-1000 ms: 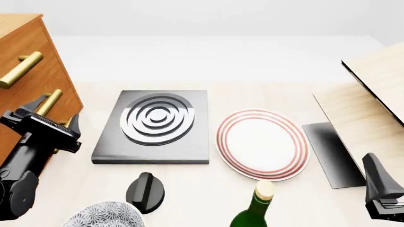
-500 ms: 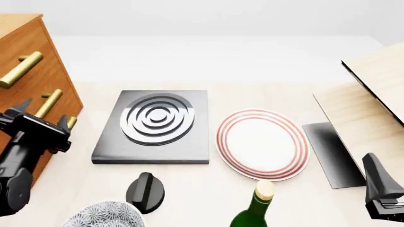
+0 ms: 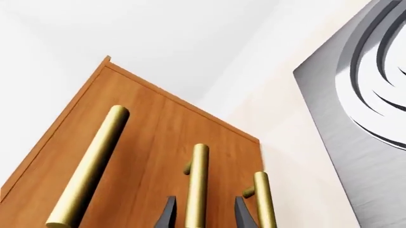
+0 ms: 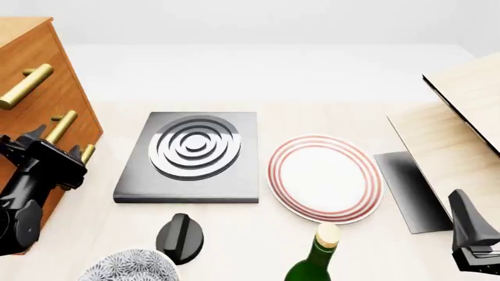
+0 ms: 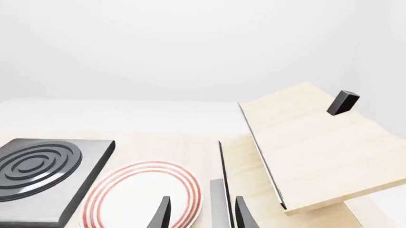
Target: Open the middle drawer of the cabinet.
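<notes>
The orange-brown cabinet (image 4: 55,70) stands at the table's left edge, its three brass bar handles stacked down its front. The middle drawer (image 4: 76,111) shows its handle (image 4: 61,127) between the other two. My left gripper (image 4: 55,141) is open, a finger on each side of that handle's lower end. In the left wrist view the middle handle (image 3: 197,185) runs between the two dark fingertips (image 3: 167,214) of the left gripper (image 3: 204,216), which is open; I cannot tell whether they touch it. My right gripper (image 4: 467,225) stays open and empty at the front right, also open in its wrist view (image 5: 201,216).
A grey slab with concentric rings (image 4: 191,155) lies just right of the cabinet, then a red-rimmed plate (image 4: 324,178). A black knob (image 4: 180,237), a patterned bowl (image 4: 129,266) and a green bottle (image 4: 317,257) sit near the front. Pale wooden boards (image 4: 461,117) rise at right.
My left gripper has shifted left, closer to the cabinet front, and now straddles the middle handle. The right arm has not moved.
</notes>
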